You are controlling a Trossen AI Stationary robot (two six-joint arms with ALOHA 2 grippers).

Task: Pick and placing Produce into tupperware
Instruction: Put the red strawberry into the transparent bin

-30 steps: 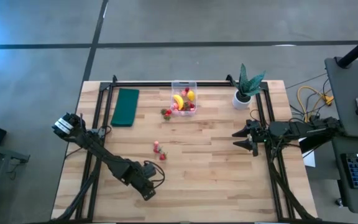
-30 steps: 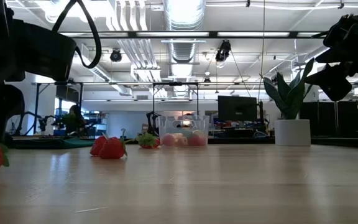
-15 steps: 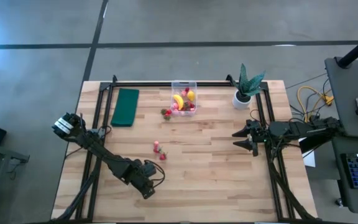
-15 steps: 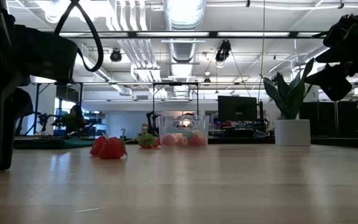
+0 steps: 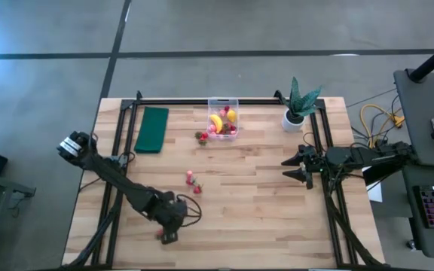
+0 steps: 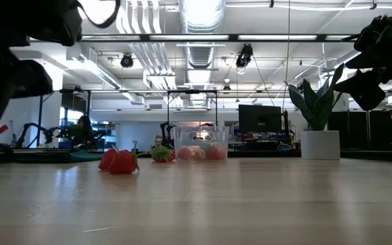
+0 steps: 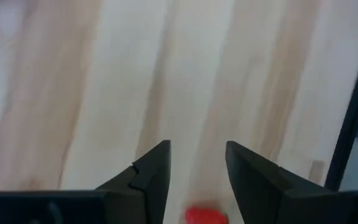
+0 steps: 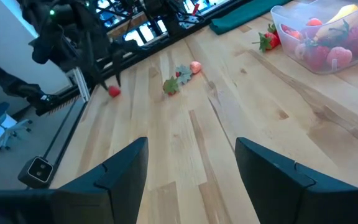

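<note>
The clear tupperware [image 5: 223,119] stands at the far middle of the table and holds a yellow banana, a lemon and red strawberries. Two loose strawberries lie beside it, and two more [image 5: 192,181] lie near the table's middle. My left gripper [image 5: 164,236] hangs over the near left part of the table, shut on a small red strawberry [image 7: 205,216]. At the table's right side my right gripper [image 5: 296,169] waits open, its fingers pointing toward the middle with nothing between them. My left gripper pinches the small red strawberry [image 7: 205,214] between its two fingers. The fingers [image 8: 107,78] come steeply from above, pointing down. The strawberry [image 8: 114,91] is lifted clear of the wood.
A dark green pad [image 5: 152,129] lies at the far left. A white pot with a green plant [image 5: 294,117] stands at the far right. Black frame rails [image 5: 115,188] run along the table's left, right and far sides. Bare wood spans the near middle.
My left gripper has shut on a strawberry that lay on the near left of the table. It has risen with it while rolling about its own axis. The strawberry is now lifted clear. My right arm has kept still.
</note>
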